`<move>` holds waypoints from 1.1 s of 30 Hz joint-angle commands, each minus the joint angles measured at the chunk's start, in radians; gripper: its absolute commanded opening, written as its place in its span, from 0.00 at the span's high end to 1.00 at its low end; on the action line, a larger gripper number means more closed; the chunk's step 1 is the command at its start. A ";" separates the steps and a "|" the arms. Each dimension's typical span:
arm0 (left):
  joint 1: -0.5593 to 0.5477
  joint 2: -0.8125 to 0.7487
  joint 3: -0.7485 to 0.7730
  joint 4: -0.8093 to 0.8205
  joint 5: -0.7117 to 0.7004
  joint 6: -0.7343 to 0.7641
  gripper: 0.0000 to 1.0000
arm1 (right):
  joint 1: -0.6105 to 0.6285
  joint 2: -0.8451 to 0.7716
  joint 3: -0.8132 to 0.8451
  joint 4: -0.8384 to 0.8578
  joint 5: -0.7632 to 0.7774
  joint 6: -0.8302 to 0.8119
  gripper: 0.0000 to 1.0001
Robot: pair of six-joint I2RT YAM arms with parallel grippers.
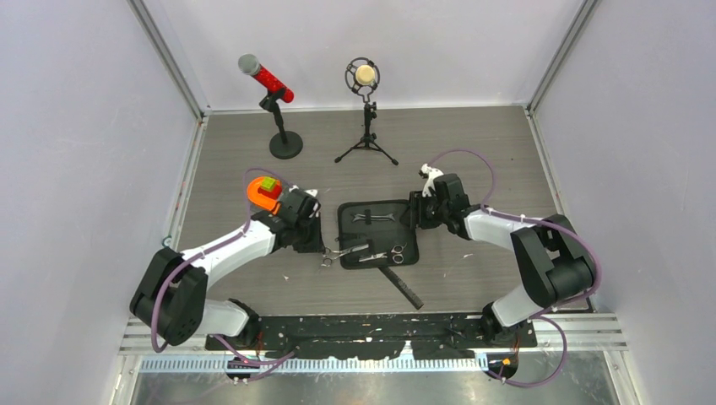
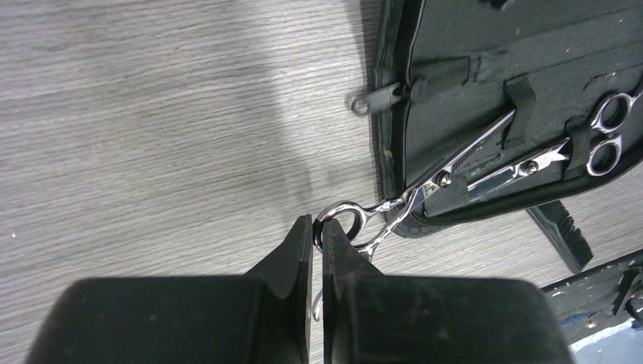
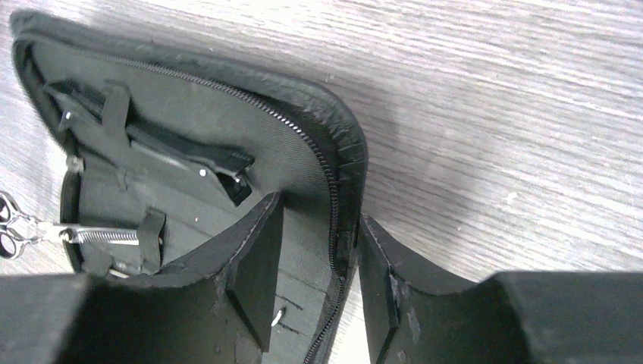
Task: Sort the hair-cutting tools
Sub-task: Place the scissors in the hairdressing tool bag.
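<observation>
A flat black zip case (image 1: 397,232) lies open mid-table. My left gripper (image 1: 324,247) is shut on the ring handle of silver scissors (image 2: 356,220). Their blades still lie under a strap inside the case (image 2: 455,91). A second pair of scissors (image 2: 606,129) is strapped in beside them. A black comb (image 1: 404,287) lies on the table in front of the case, also in the left wrist view (image 2: 563,236). My right gripper (image 3: 318,265) is open and straddles the case's right zipped rim (image 3: 345,197). Black clips (image 3: 189,155) sit under straps.
A red microphone (image 1: 268,80) on a round black base and a cream microphone (image 1: 365,76) on a tripod stand at the back. An orange and green object (image 1: 263,192) sits by my left wrist. Grey walls close in both sides.
</observation>
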 commanded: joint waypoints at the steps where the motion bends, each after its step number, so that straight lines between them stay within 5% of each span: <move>1: -0.002 0.022 0.067 -0.005 0.064 0.079 1.00 | 0.023 0.035 0.042 0.041 0.000 -0.018 0.56; 12: -0.003 0.011 0.095 -0.012 0.119 0.172 1.00 | 0.063 0.066 0.053 0.014 -0.029 -0.100 0.94; 23: -0.046 0.020 0.071 0.074 0.133 0.011 1.00 | 0.098 0.037 -0.009 0.100 -0.030 0.034 0.95; 33: -0.038 -0.087 -0.041 0.155 0.035 -0.223 1.00 | 0.097 -0.078 -0.178 0.196 0.155 0.261 0.95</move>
